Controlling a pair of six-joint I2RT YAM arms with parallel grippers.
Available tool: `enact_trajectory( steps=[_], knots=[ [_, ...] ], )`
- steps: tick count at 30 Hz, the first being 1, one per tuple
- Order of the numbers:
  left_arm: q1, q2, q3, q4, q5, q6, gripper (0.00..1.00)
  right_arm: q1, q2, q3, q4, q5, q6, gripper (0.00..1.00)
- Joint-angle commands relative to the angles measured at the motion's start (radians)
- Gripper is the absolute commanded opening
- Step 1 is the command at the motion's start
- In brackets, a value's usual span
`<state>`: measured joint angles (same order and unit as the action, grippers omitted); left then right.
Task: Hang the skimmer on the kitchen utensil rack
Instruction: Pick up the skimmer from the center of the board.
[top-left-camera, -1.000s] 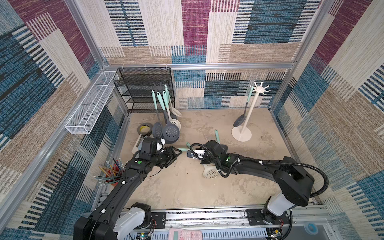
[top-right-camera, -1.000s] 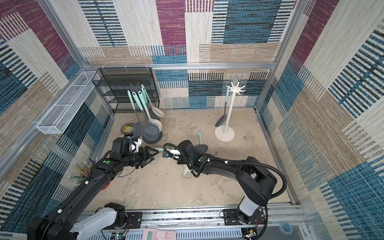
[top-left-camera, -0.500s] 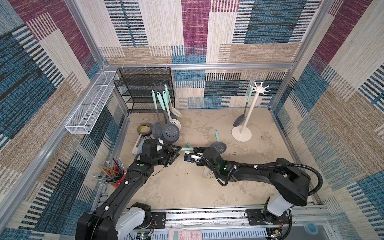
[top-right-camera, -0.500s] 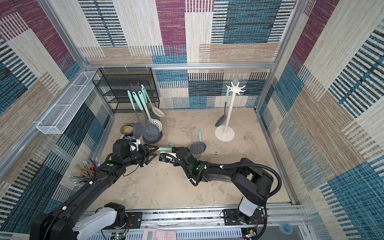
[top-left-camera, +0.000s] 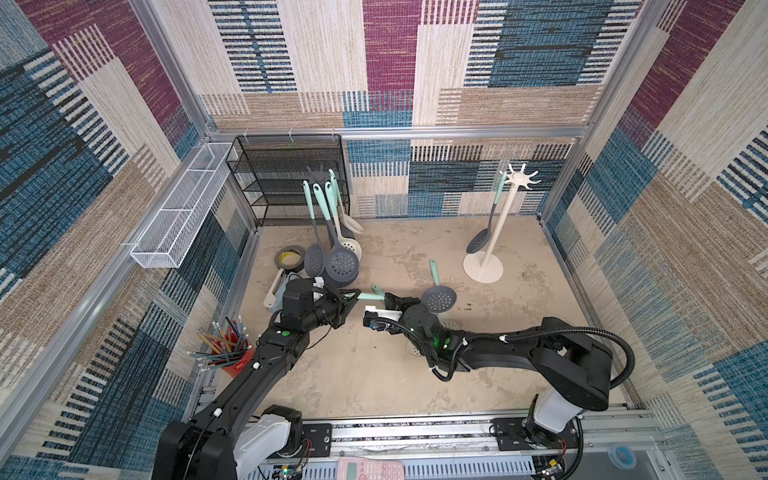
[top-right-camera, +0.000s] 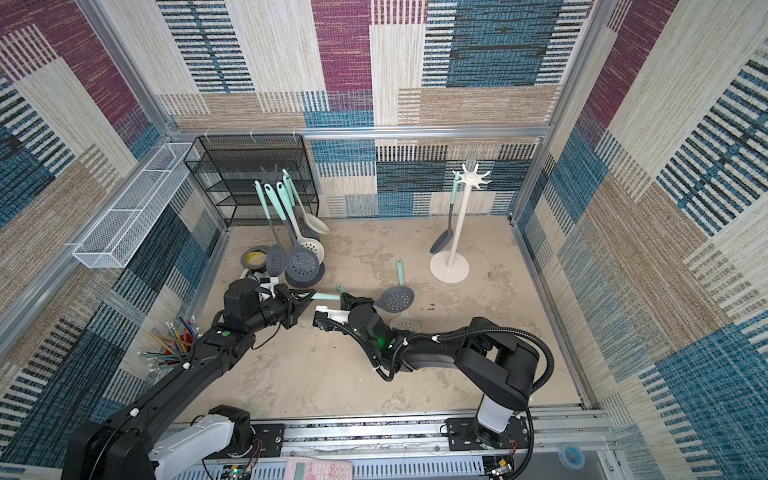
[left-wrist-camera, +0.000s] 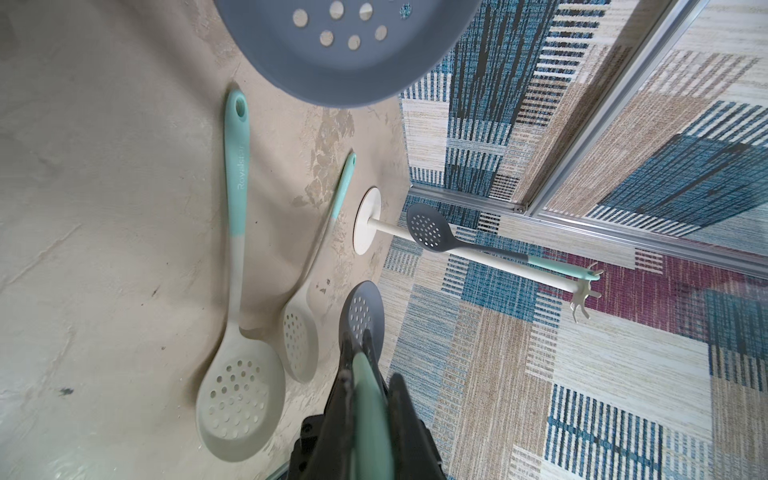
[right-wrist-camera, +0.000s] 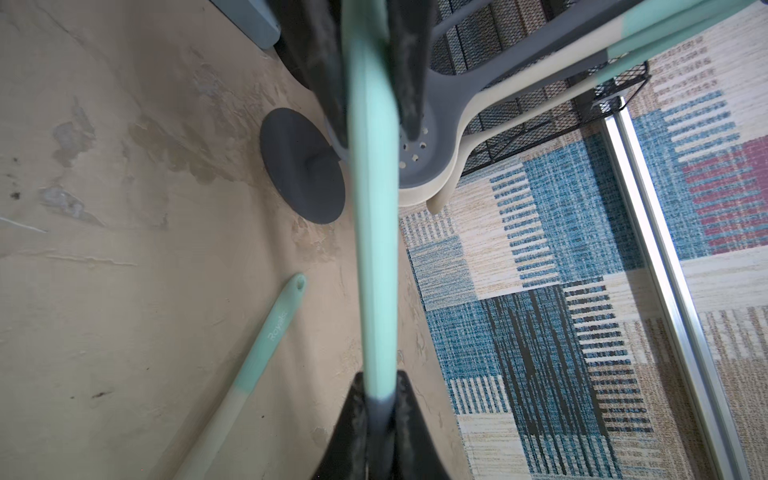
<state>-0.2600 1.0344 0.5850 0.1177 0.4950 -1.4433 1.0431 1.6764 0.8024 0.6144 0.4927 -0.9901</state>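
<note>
Handover mid-air: left gripper (top-left-camera: 351, 296) and right gripper (top-left-camera: 390, 298) both clamp the skimmer (top-left-camera: 439, 298); hanging not yet done.

Bright, even light falls from above. In both top views the arms (top-left-camera: 270, 361) throw only faint, soft shadows on the surface (top-left-camera: 365, 374), and detail is sharp throughout. In both wrist views the fingers (left-wrist-camera: 338, 399) and the handle (right-wrist-camera: 370, 208) between them are blurred. Beyond the fingers, everything is crisp, with wide-angle stretch toward the edges.
</note>
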Motion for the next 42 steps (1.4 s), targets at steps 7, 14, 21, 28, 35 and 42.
enact_trajectory(
  steps=[7,14,21,28,35,42],
  knots=[
    [0.001,-0.043,0.022,0.036,-0.009,0.115,0.0,0.009,-0.099,0.002,-0.04,-0.028,0.094,0.38],
    [0.001,-0.077,0.082,0.047,0.042,0.243,0.0,0.008,-0.275,0.048,-0.344,-0.227,0.237,0.58],
    [0.003,-0.081,0.213,-0.079,0.148,0.5,0.0,-0.024,-0.4,0.152,-0.585,-0.488,0.338,0.65],
    [0.005,-0.071,0.361,-0.231,0.241,0.766,0.0,-0.104,-0.399,0.319,-0.776,-0.638,0.475,0.66],
    [0.005,-0.012,0.496,-0.322,0.357,1.005,0.0,-0.189,-0.367,0.437,-0.929,-0.726,0.501,0.65],
    [0.007,0.008,0.576,-0.31,0.404,1.182,0.0,-0.247,-0.387,0.464,-0.999,-0.839,0.483,0.64]
  ],
)
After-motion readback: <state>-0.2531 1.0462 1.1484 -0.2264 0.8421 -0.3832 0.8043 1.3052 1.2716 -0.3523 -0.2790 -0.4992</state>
